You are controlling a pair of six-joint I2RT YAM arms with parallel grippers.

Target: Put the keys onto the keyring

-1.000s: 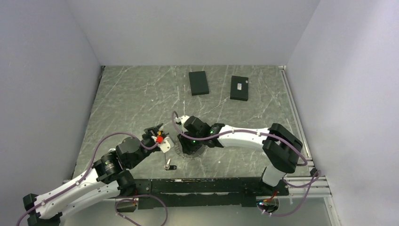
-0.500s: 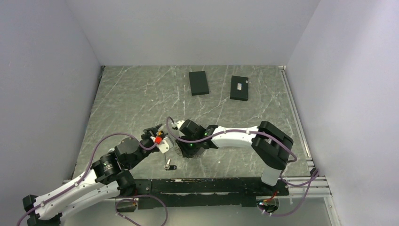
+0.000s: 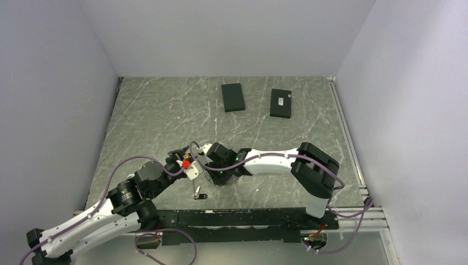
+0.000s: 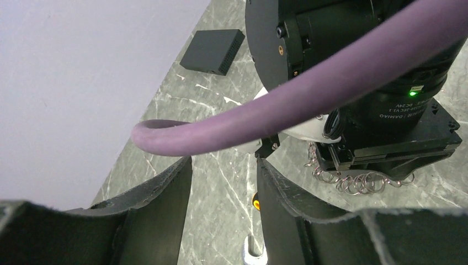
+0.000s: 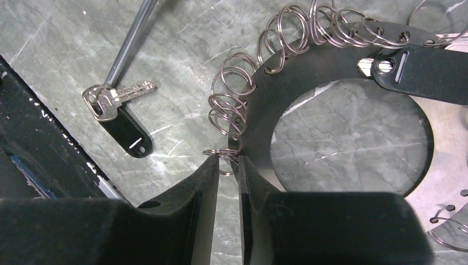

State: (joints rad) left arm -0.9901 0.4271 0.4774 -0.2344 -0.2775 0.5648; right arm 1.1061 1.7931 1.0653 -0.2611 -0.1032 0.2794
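Observation:
The keyring (image 5: 259, 110) is a flat dark ring lying on the table, with several small split rings (image 5: 234, 94) along its edge and a black tag (image 5: 419, 66) on its far side. A loose silver key (image 5: 118, 116) with a black tag lies to its left, and also shows in the top view (image 3: 200, 195). My right gripper (image 5: 227, 159) points down at the keyring's near-left edge, its fingers nearly together on one small split ring. My left gripper (image 4: 223, 161) is open and empty, just left of the right wrist (image 4: 386, 105). In the top view the right wrist hides most of the keyring (image 3: 212, 180).
A silver shaft (image 5: 129, 38) lies beside the loose key. A wrench end (image 4: 251, 251) and an orange spot (image 4: 255, 202) show below the left fingers. Two black boxes (image 3: 233, 97) (image 3: 281, 103) lie at the back. A purple cable (image 4: 265, 110) crosses the left wrist view.
The right arm has shifted slightly left, its wrist still close to the left gripper, over the keyring's left edge. The left arm and the loose key have not moved.

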